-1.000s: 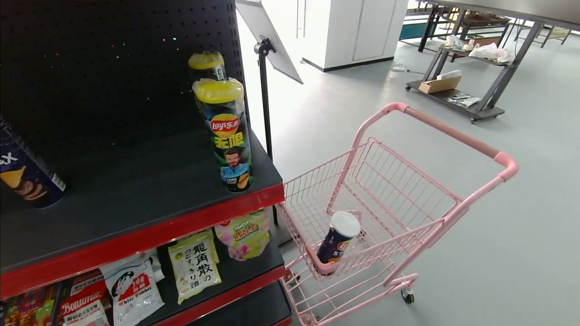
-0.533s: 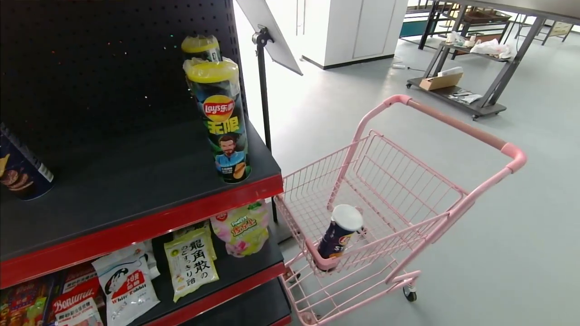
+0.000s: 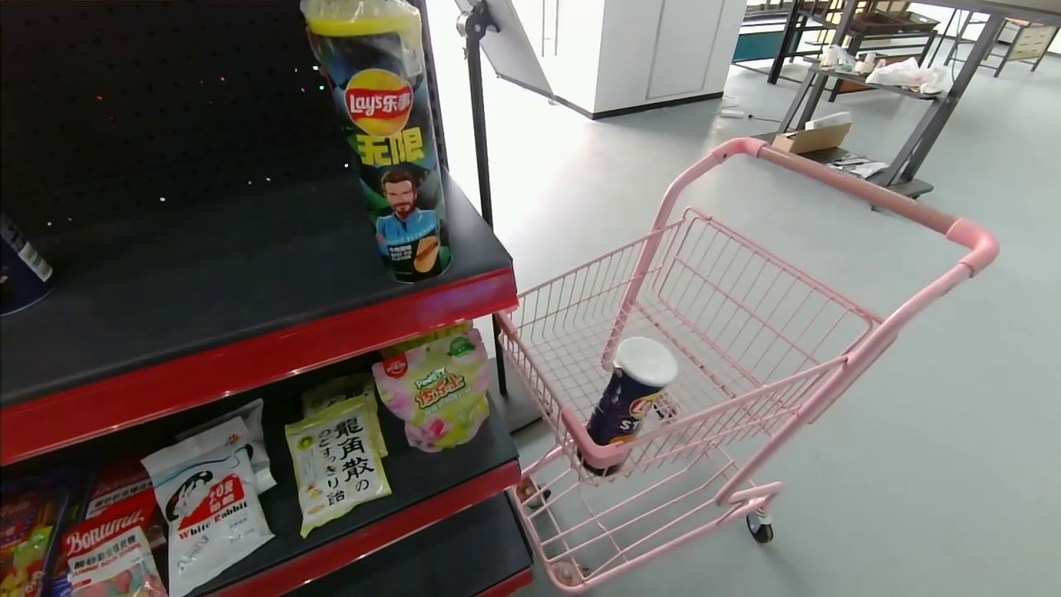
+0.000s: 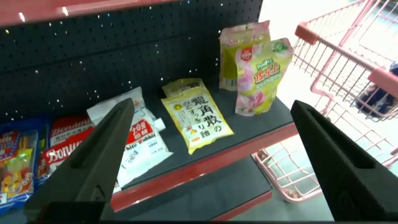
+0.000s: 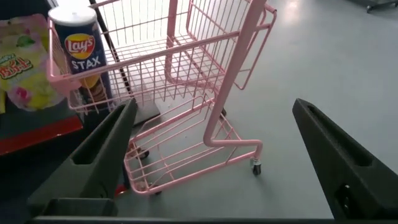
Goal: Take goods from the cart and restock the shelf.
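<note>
Change noted: over the last second the whole head view has slid, so the camera has moved, closer in and lower. The goods have not. The cart (image 3: 854, 187) now looks larger in the picture.

Task item: one dark can (image 3: 630, 398) with a white lid leans in the cart's corner nearest the shelf (image 3: 249, 348), which stands just beside the cart.

End effectors: the left end effector (image 4: 212, 106) is spread wide and empty, facing the lower shelf tier beside the cart. The right end effector (image 5: 214, 102) is likewise spread and empty, low at the cart's near side, with the dark can in its sight.

Judgement: this is an approach. No grasp has begun and the restocking of this can is wholly outstanding.

Labels: the dark can, the yellow-lidded can (image 3: 398, 157) on the shelf's top tier beside the cart and the packets (image 3: 331, 464) below it all carry legible print, which this report does not transcribe.
</note>
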Tool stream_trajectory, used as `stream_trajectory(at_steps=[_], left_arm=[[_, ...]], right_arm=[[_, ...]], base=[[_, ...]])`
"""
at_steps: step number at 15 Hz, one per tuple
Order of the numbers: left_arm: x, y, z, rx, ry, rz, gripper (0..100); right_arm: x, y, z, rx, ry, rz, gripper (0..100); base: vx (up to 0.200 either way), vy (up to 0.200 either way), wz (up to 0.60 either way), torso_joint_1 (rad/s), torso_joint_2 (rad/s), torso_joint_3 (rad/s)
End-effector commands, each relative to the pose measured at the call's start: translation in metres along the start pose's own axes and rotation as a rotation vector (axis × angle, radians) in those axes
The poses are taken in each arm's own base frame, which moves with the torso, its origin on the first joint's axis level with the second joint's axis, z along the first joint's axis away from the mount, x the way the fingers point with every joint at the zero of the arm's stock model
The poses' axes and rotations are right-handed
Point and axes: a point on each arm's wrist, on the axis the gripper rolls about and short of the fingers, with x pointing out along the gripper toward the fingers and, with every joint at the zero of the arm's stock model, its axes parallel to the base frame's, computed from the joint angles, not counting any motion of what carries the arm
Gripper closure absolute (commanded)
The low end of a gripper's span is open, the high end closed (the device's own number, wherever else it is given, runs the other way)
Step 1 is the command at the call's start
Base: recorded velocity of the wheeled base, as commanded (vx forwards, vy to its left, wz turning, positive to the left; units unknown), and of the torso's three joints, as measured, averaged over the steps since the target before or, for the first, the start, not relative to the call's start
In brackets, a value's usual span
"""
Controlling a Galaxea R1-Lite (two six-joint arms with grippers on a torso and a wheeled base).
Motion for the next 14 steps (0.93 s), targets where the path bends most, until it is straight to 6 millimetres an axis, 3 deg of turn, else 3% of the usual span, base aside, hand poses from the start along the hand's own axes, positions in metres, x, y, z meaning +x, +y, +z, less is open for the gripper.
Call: stream_trajectory(at_steps=[1, 6, 10, 11, 12, 13, 14], left_arm=[[0.000, 0.000, 0.000, -0.001, 0.000, 0.001, 0], [0.000, 0.000, 0.000, 0.001, 0.000, 0.001, 0], [0.000, 0.000, 0.000, -0.001, 0.000, 0.001, 0], [0.000, 0.000, 0.000, -0.001, 0.000, 0.001, 0], [0.000, 0.000, 0.000, -0.001, 0.000, 0.001, 0], [0.000, 0.000, 0.000, -0.001, 0.000, 0.001, 0], [0.000, 0.000, 0.000, 0.001, 0.000, 0.001, 0]], right_arm=[[0.000, 0.000, 0.000, 0.000, 0.000, 0.001, 0], [0.000, 0.000, 0.000, -0.002, 0.000, 0.002, 0], [0.002, 0.000, 0.001, -0.012, 0.020, -0.014, 0], [-0.001, 0.000, 0.010, -0.014, -0.016, -0.008, 0], [0.001, 0.000, 0.065, 0.008, -0.044, 0.023, 0], [0.034, 0.001, 0.149, 0.161, -0.019, 0.046, 0], [0.064, 0.004, 0.188, 0.248, 0.012, 0.119, 0]], base=[[0.000, 0.000, 0.00, -0.159, 0.52, 0.393], [0.000, 0.000, 0.00, -0.124, 0.50, 0.373], [0.000, 0.000, 0.00, -0.032, 0.15, 0.110], [0.000, 0.000, 0.00, 0.000, 0.00, 0.000], [0.000, 0.000, 0.00, 0.000, 0.00, 0.000], [0.000, 0.000, 0.00, 0.000, 0.00, 0.000], [0.000, 0.000, 0.00, 0.000, 0.00, 0.000]])
